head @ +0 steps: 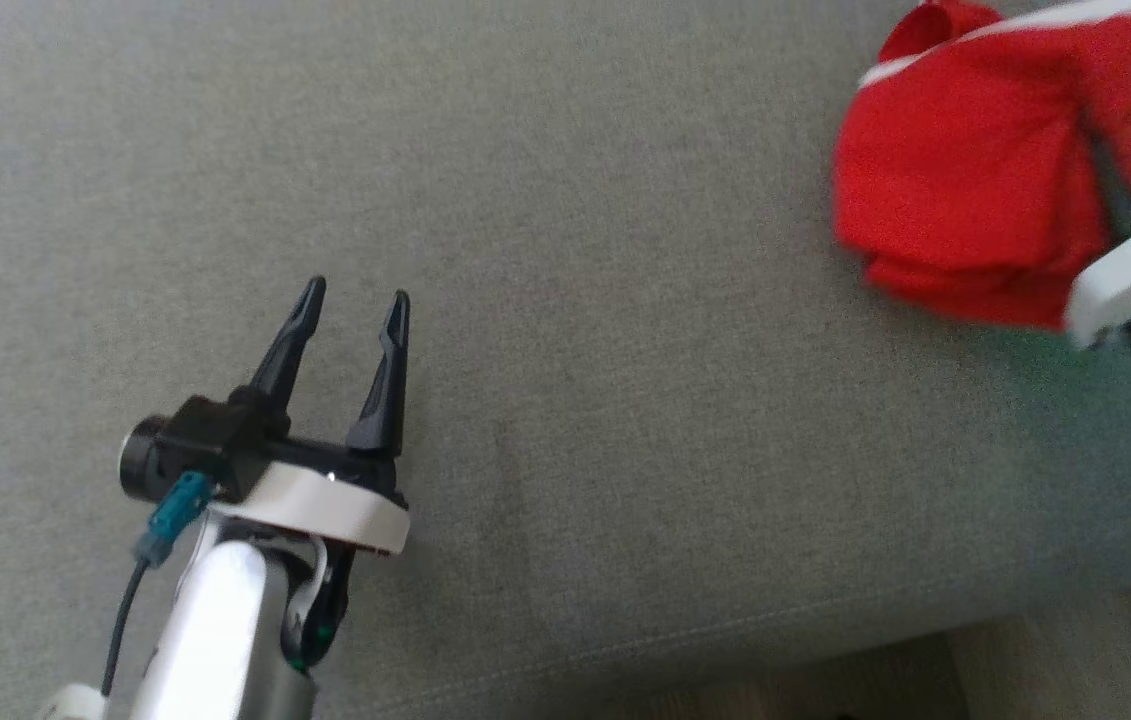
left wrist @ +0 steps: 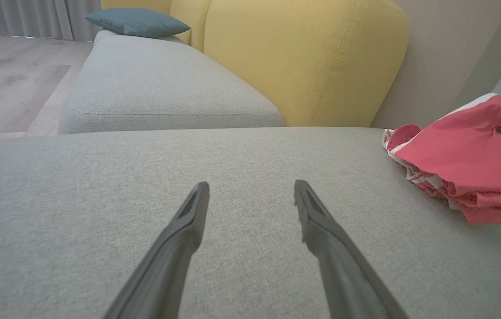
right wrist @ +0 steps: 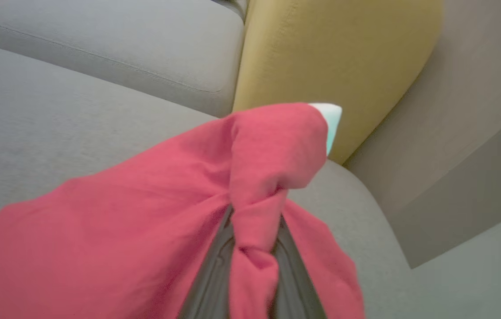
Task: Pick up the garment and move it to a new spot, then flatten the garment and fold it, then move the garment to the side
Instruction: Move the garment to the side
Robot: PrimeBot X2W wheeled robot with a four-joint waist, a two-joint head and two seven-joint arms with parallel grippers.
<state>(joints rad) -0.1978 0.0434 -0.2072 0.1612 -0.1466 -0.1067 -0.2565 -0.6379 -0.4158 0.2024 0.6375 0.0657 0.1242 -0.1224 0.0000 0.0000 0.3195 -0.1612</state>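
Garment (head: 965,170), red with white trim, sits folded on the grey sofa seat (head: 625,350) before the yellow backrest (left wrist: 303,62), one fold clamped tight in your right gripper (right wrist: 254,221). Your left gripper (head: 357,292) hangs well apart to that gripper's left, over the seat, jaws spread wide.

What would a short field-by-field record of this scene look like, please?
surface: grey sofa seat
garment: red with white trim, folded into a layered bundle at the seat's right end
right hand: shut on a pinched fold of the garment
left hand: open, holding nothing, over bare seat well left of the garment
garment contact: lower part appears to rest on the seat
background: yellow backrest, teal pillow on the far seat
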